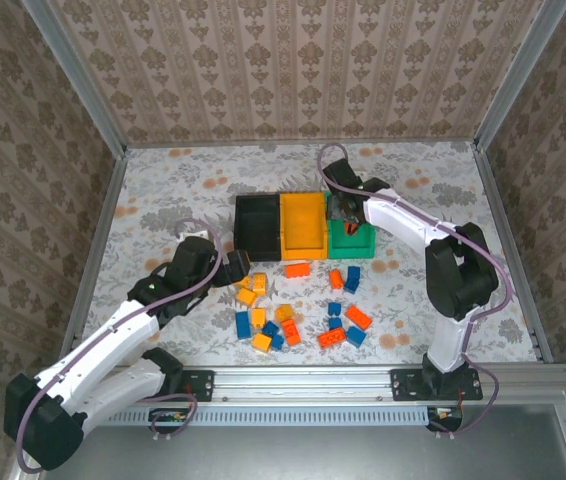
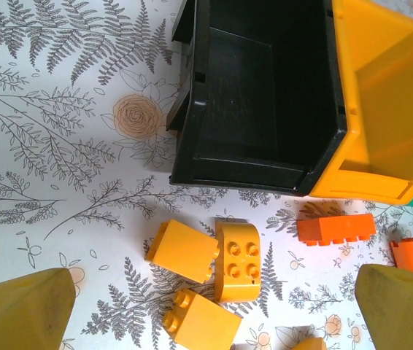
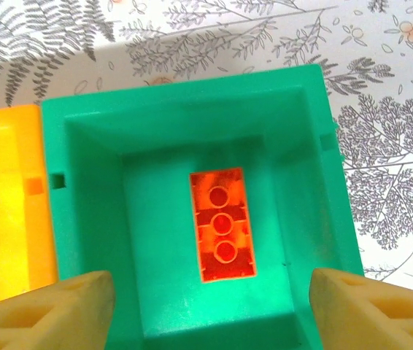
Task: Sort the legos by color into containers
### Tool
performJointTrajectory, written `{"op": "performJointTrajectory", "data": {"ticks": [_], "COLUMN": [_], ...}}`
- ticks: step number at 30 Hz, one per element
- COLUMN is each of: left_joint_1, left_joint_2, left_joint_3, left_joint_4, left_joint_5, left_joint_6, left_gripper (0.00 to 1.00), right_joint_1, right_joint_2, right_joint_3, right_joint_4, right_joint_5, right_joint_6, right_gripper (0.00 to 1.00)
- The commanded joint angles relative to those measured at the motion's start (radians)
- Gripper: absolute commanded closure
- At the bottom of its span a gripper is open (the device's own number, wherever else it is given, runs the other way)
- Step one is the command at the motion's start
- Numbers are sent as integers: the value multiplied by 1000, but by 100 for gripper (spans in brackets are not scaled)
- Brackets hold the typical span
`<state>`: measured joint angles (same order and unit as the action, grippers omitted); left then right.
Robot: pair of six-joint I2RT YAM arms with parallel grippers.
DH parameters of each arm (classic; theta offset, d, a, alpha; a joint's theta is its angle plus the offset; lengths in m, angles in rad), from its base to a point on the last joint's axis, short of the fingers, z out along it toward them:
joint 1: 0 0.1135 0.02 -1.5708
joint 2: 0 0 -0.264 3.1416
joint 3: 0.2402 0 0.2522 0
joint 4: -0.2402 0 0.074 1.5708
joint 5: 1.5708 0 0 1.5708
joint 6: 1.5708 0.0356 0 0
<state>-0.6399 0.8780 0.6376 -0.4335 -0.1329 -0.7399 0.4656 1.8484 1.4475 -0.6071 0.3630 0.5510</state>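
Note:
Three joined bins stand mid-table: black, yellow-orange and green. My right gripper hangs open over the green bin. One red-orange lego lies underside up on that bin's floor, free of the fingers. My left gripper is open above three yellow-orange legos lying close together just in front of the empty black bin. Nothing is between its fingers. In the top view the left gripper sits left of the loose pile.
Several loose legos, blue, red-orange and yellow-orange, are scattered in front of the bins. The yellow-orange bin holds nothing. A red-orange brick lies before it. Patterned walls enclose the table; a metal rail runs along its near edge.

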Motion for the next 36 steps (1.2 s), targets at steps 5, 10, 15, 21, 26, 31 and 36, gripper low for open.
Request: {"op": "performJointTrajectory", "data": {"ticks": [5, 10, 15, 21, 26, 31, 36], "left_joint_1": [5, -4, -36, -83, -135, -149, -165], "left_joint_2": [1, 20, 75, 211, 345, 418, 479], "left_joint_3": [68, 65, 35, 21, 31, 21, 29], "left_joint_4": [-61, -84, -97, -61, -55, -49, -40], "left_joint_5": [13, 49, 47, 21, 9, -13, -20], "left_joint_6": [62, 85, 86, 121, 117, 108, 116], "left_gripper": [0, 0, 6, 15, 21, 27, 29], "right_joint_1": [41, 97, 144, 157, 158, 158, 157], "right_joint_2": [-174, -322, -449, -525, -531, -543, -545], "right_joint_3": [-70, -238, -434, -553, -556, -554, -543], "right_joint_4": [10, 41, 118, 161, 143, 148, 143], "right_joint_5": [-40, -87, -121, -138, -112, -102, -89], "right_joint_6": [36, 68, 99, 136, 130, 132, 130], "right_gripper": [23, 23, 23, 23, 23, 23, 23]}}
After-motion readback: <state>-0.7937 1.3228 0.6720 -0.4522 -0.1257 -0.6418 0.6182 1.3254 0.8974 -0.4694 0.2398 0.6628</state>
